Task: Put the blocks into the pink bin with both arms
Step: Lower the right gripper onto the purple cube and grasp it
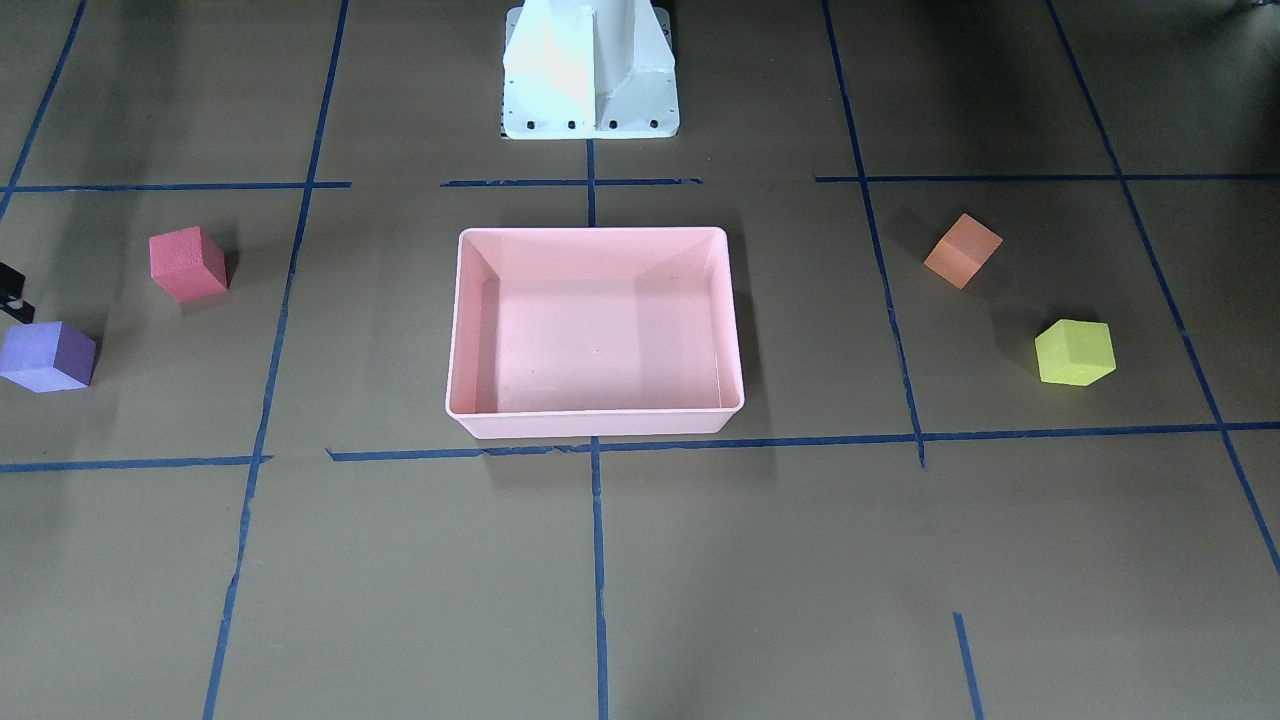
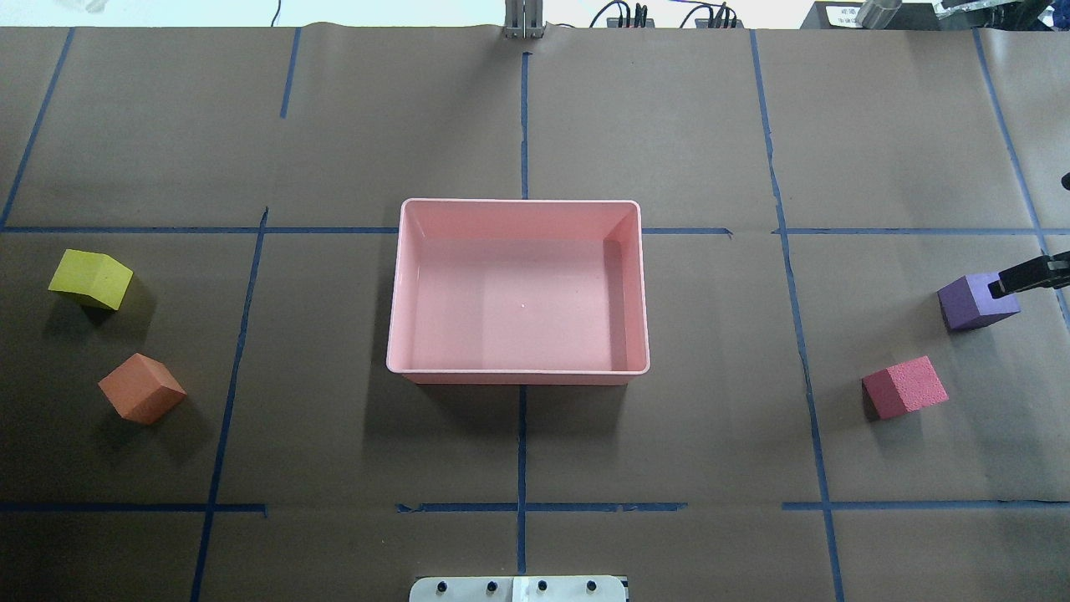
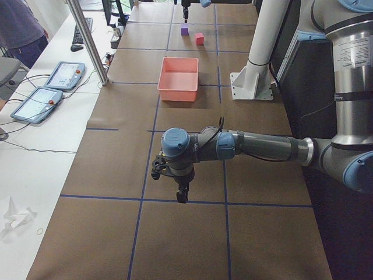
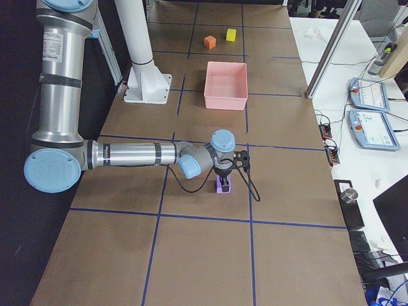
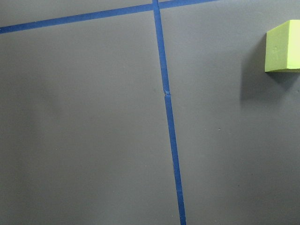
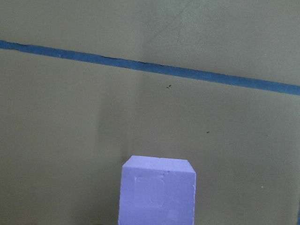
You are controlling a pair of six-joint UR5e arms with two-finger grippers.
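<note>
The pink bin [image 2: 518, 203] sits mid-table, with nothing in it. The yellow cube [image 2: 90, 278] and the orange cube [image 2: 140, 387] lie on my left side. The purple cube [image 2: 974, 303] and the red cube [image 2: 904, 386] lie on my right side. My right gripper [image 4: 223, 180] hangs just above the purple cube, which fills the bottom of the right wrist view [image 6: 157, 192]. One black finger [image 2: 1024, 280] crosses the cube's edge, and the jaws look open. My left gripper [image 3: 182, 197] shows only in the exterior left view, over bare table away from the cubes. I cannot tell its state.
The white base pedestal [image 1: 590, 90] stands behind the bin. Blue tape lines grid the brown table cover. Tablets [image 3: 49, 87] and a metal post [image 3: 87, 41] stand along the far table edge. The yellow cube shows at the right edge of the left wrist view [image 5: 283, 46].
</note>
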